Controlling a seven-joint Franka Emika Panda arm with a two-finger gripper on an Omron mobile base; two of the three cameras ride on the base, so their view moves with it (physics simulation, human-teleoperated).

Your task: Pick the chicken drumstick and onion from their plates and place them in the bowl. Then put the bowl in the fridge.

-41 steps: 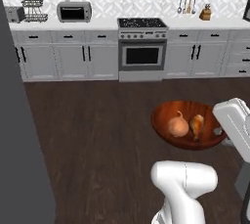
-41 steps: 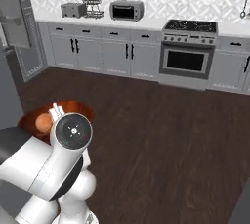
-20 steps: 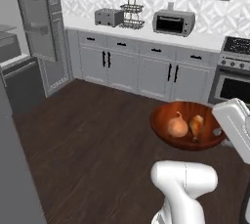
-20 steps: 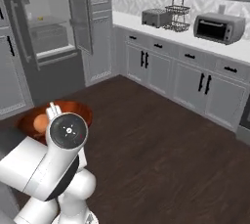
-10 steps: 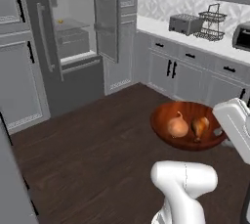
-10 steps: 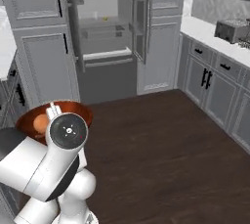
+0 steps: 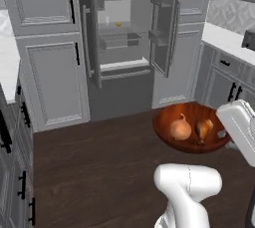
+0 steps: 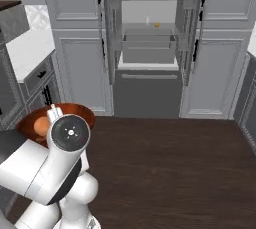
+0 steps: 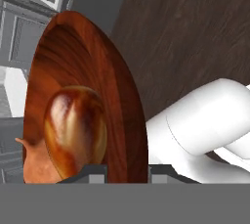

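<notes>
Left base view: the bowl (image 7: 191,128) hangs above the dark wood floor (image 7: 99,172) at about 3 o'clock in the frame, its right side against the white hand. Inside it the onion (image 7: 180,128) lies at 9 o'clock of the chicken drumstick (image 7: 203,128), the two just beside each other. The fridge (image 7: 124,43) stands at 12 o'clock with both doors swung open, its pale shelves and a drawer showing; grey cabinets (image 7: 47,48) flank it.

Right base view: the bowl's rim (image 8: 80,113) and a bit of the onion (image 8: 41,125) show at 9 o'clock behind the arm's joint; the fridge (image 8: 147,43) is straight ahead at 12 o'clock.

Hand view: the gripper (image 9: 126,169) is narrow, its fingertips (image 9: 95,170) clamped on the bowl's rim (image 9: 124,100). The drumstick (image 9: 75,130) fills the bowl's hollow, with the onion (image 9: 34,162) at its 7 o'clock.
</notes>
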